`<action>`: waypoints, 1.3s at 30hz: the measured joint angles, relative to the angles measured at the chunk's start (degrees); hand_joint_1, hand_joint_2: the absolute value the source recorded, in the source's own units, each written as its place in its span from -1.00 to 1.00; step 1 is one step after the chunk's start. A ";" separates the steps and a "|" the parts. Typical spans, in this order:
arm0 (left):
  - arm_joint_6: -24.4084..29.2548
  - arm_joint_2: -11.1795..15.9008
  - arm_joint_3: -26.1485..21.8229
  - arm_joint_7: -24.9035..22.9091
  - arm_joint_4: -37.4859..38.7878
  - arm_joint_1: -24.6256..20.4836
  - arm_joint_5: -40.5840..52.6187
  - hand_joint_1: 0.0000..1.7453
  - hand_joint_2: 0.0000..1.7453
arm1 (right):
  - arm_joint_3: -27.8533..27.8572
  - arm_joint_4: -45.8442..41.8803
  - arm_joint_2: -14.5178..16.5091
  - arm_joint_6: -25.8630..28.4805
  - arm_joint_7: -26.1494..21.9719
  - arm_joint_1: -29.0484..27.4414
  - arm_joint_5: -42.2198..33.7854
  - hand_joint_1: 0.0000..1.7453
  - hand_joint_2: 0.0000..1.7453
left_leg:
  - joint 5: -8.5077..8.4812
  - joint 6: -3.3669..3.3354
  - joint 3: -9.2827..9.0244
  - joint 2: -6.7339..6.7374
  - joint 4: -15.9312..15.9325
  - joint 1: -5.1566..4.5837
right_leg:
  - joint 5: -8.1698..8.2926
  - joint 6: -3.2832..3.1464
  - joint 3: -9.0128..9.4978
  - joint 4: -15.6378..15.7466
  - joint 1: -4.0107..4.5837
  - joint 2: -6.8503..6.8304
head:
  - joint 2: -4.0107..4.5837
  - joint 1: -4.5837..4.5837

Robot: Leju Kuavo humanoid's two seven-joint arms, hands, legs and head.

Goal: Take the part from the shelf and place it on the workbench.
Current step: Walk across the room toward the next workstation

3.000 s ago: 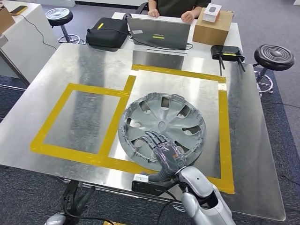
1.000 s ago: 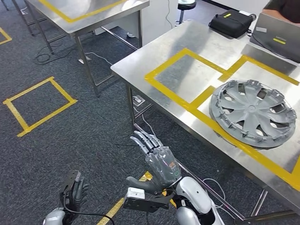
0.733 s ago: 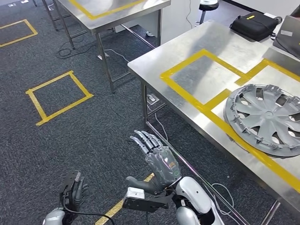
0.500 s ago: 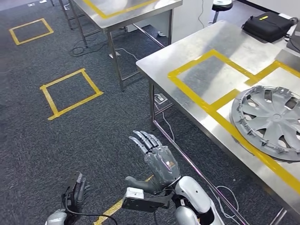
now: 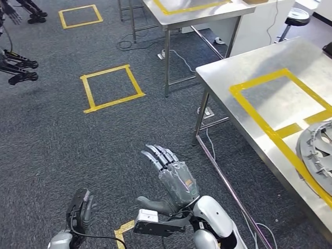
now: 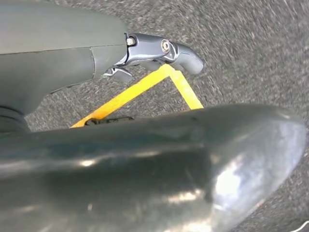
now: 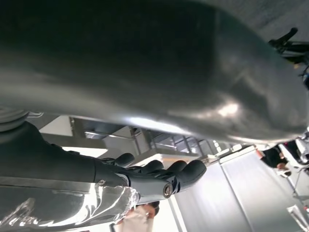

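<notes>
The wheel cover point(image 5: 317, 154) lies flat on the steel table point(image 5: 250, 88), inside the yellow tape frame point(image 5: 274, 136) — cut by the picture's edge. Beside the table, over the carpet point(image 5: 58, 140), the right hand point(image 5: 172, 179) is spread and holds nothing. The left hand point(image 5: 80, 210) hangs low — its fingers curled loosely, I cannot tell more.

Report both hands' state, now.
Left hand: holds nothing; open or shut cannot be told.
Right hand: open, fingers spread, holding nothing.
</notes>
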State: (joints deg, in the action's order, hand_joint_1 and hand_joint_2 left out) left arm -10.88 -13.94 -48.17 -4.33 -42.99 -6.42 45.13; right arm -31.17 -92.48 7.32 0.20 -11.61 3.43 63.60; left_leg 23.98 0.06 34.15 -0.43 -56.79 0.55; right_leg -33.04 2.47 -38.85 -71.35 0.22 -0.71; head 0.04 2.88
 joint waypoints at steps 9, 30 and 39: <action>0.00 0.00 0.05 0.00 -0.11 0.15 0.02 -1.00 -1.00 | -0.01 -0.04 -0.08 -0.01 0.00 -0.22 0.02 -1.00 -1.00 | -1.41 1.48 1.22 -6.36 0.01 0.10 | 6.21 -1.05 6.49 12.56 -0.14 4.95 | 0.00 0.01; 0.04 -0.38 0.04 -0.81 -0.54 -0.10 -0.06 -1.00 -1.00 | -0.26 -0.28 -0.19 0.09 0.02 -0.29 0.04 -1.00 -1.00 | -0.61 -0.10 0.60 0.09 0.03 -0.13 | 0.46 -0.01 1.12 2.17 0.01 -0.05 | 0.00 0.01; 0.21 -0.32 0.10 -1.04 -0.64 -0.13 0.69 -1.00 -1.00 | -0.26 -0.25 -0.35 0.19 0.07 -0.41 0.13 -1.00 -1.00 | -2.91 1.37 2.88 -6.58 0.00 -0.05 | 3.79 -1.32 9.06 12.33 -0.05 5.77 | 0.00 -0.02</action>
State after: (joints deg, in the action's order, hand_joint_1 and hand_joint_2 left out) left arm -10.67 -14.26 -48.07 -5.37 -43.64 -6.55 45.83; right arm -31.43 -92.73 6.97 0.39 -11.54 3.02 63.73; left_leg 21.08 1.43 37.03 -7.01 -56.79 0.49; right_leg -29.25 1.15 -29.79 -59.02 0.17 5.06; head 0.04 2.86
